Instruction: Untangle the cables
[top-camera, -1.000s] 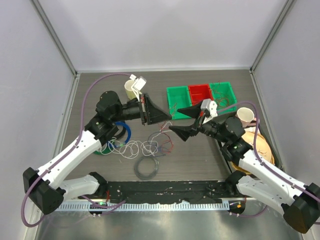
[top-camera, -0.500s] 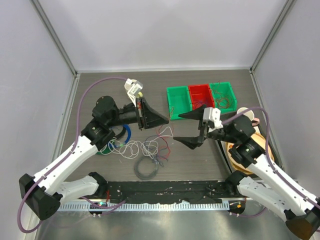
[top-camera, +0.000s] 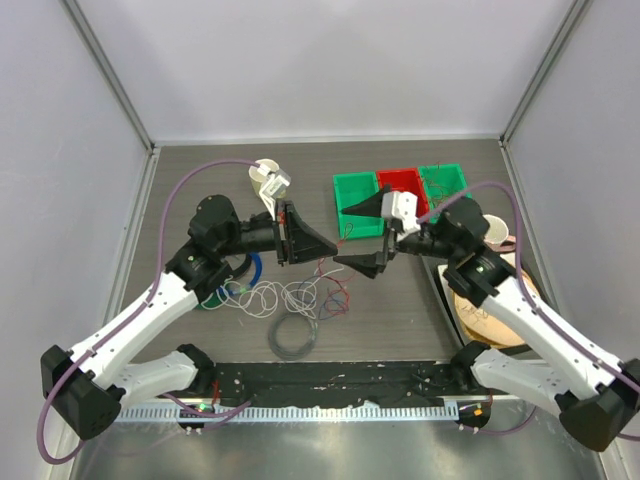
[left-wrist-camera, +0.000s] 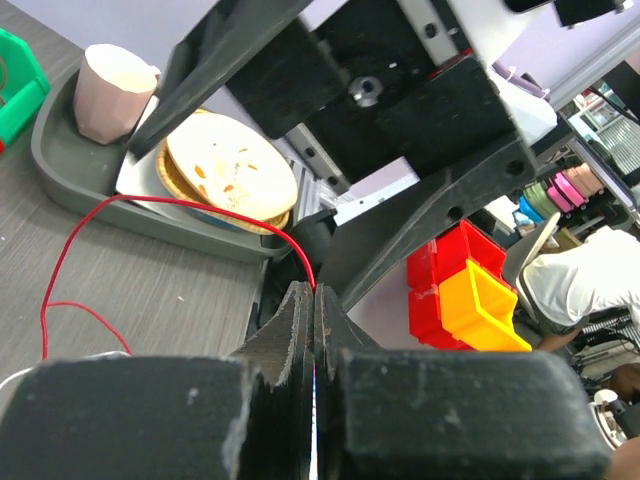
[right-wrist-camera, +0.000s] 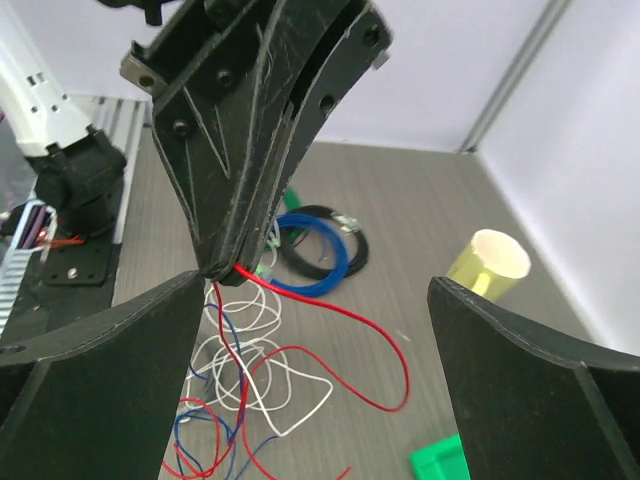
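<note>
Quickly, left to right: blue ring (top-camera: 252, 268) and green ring (top-camera: 208, 301) lie on the table (top-camera: 400, 310) by the left arm. Yellow cup (top-camera: 263, 178) stands upright behind them, contents can't tell. Left gripper (top-camera: 328, 243) is clamped tight on one red cable (right-wrist-camera: 335, 312), lifted off the table. The rest of the cables (top-camera: 285, 297), white, red and blue, lie in a loopy pile below it, dark grey coil (top-camera: 293, 338) just in front. Right gripper (top-camera: 340, 235) is spread wide, its fingers either side of the left gripper's tip, holding nothing. Behind: green bin (top-camera: 355, 192), red bin (top-camera: 400, 179) partly hidden, second green bin (top-camera: 445, 180) with some thin wires in it. Far right: dark grey tray (left-wrist-camera: 60, 170) holds an upright pink cup (left-wrist-camera: 105, 80) and a speckled plate (left-wrist-camera: 230, 165).
</note>
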